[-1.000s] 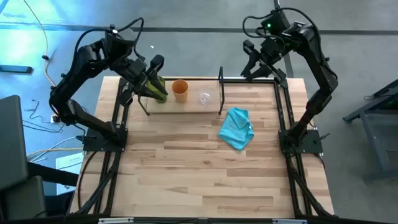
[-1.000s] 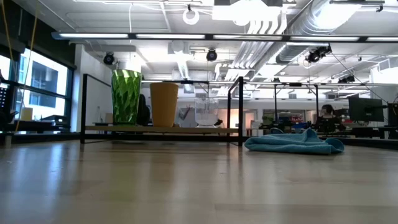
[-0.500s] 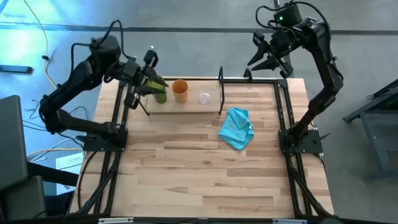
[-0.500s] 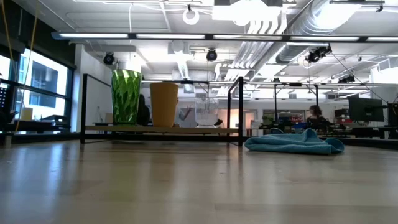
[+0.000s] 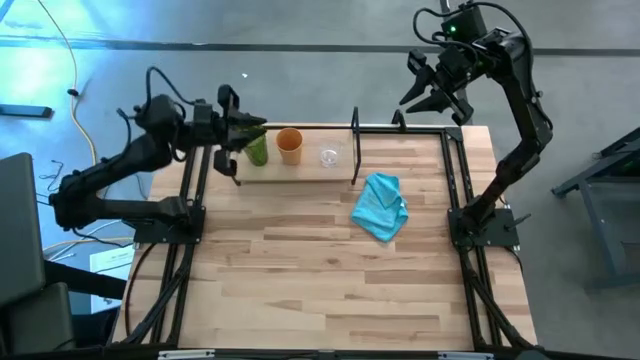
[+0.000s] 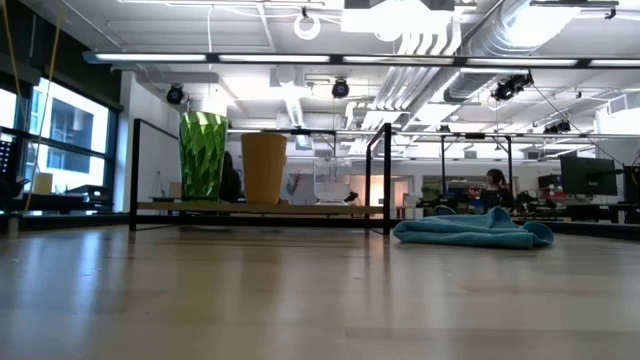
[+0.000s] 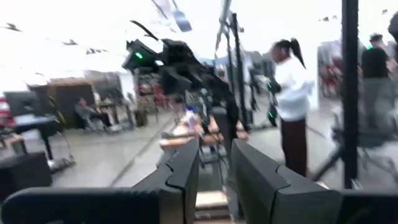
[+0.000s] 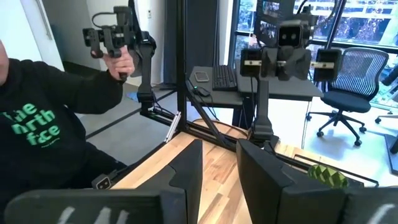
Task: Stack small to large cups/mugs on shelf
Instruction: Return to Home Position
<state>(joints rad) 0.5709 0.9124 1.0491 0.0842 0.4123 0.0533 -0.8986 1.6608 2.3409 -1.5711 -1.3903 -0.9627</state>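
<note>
The left pincer (image 5: 250,128) still hides part of the green cup (image 5: 257,152), which stands on the shelf (image 5: 305,172). Its arm has folded lower toward the left edge of the table (image 5: 300,280). The right pincer (image 5: 432,98) has lifted away beyond the far right corner.

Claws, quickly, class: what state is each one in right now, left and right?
Left claw: open, holding nothing.
Right claw: open, holding nothing.
</note>
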